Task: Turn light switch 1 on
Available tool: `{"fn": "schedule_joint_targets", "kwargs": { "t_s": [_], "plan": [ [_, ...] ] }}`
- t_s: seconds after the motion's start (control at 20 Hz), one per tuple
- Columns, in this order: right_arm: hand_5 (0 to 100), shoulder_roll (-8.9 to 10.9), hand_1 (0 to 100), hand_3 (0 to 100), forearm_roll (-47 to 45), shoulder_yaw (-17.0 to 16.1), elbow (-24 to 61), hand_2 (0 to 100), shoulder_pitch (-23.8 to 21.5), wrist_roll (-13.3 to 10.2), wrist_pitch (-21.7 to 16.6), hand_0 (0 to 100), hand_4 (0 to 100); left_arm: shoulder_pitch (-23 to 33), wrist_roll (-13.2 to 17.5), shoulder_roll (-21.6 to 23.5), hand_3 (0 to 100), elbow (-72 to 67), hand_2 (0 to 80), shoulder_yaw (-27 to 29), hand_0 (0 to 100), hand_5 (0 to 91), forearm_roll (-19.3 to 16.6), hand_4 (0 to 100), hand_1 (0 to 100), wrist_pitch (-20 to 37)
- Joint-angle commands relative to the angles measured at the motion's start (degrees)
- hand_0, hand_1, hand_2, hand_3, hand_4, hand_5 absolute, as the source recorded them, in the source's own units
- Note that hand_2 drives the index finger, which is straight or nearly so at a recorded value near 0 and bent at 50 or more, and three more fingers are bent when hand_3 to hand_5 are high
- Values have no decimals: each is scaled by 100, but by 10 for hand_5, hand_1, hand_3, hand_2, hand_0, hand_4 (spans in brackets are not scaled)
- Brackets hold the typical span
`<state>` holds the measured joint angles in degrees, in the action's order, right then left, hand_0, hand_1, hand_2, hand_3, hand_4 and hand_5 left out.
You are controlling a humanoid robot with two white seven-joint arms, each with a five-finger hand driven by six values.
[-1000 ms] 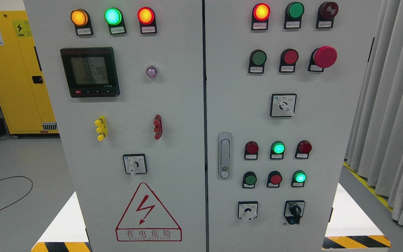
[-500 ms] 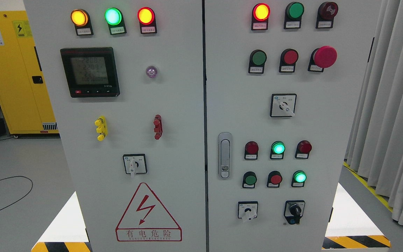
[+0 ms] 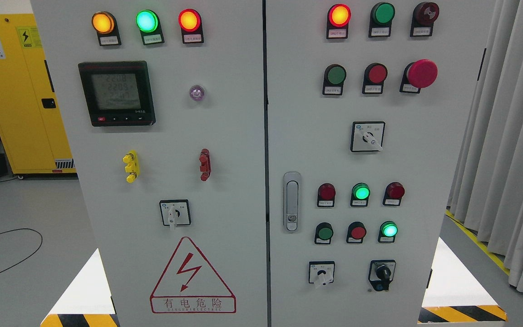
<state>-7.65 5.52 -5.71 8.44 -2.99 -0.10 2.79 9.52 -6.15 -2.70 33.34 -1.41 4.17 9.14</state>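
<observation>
Neither hand of mine shows. Warning triangle [image 3: 192, 275] reads 有电危险; small labels under the lamps [image 3: 146, 21] are too tiny to read.

An industrial electrical room or training lab is shown here. The view is filled by a tall grey control cabinet [image 3: 243, 136] with two doors, studded with lit pilot lamps [image 3: 146, 21], push buttons, a red mushroom stop button [image 3: 421, 73], rotary selector switches [image 3: 367, 136] and a digital power meter [image 3: 116, 93]. A red high-voltage warning triangle [image 3: 192, 275] is printed low on the left door. A yellow safety cabinet [image 3: 16, 91] is seen behind, hazard striping [image 3: 463, 313] is laid on the grey floor, and grey curtains [image 3: 511, 136] are hung at right.
</observation>
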Motion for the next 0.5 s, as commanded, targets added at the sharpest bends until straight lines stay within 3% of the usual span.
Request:
{"fn": "schedule_joint_targets", "kwargs": {
  "t_s": [0.0,0.25,0.45],
  "plan": [
    [0,0,500,0,-7,0,0,40,0,2,2,0,0,383,-88,138,458,3351,166,300,389,143,-83,484,319,35],
    [0,0,500,0,-7,0,0,40,0,2,2,0,0,410,-62,111,647,4600,302,449,399,416,-118,685,422,97],
    [0,0,500,0,2,0,0,40,0,2,2,0,0,586,-71,111,712,5751,358,467,308,530,-110,750,485,97]
  ]
}}
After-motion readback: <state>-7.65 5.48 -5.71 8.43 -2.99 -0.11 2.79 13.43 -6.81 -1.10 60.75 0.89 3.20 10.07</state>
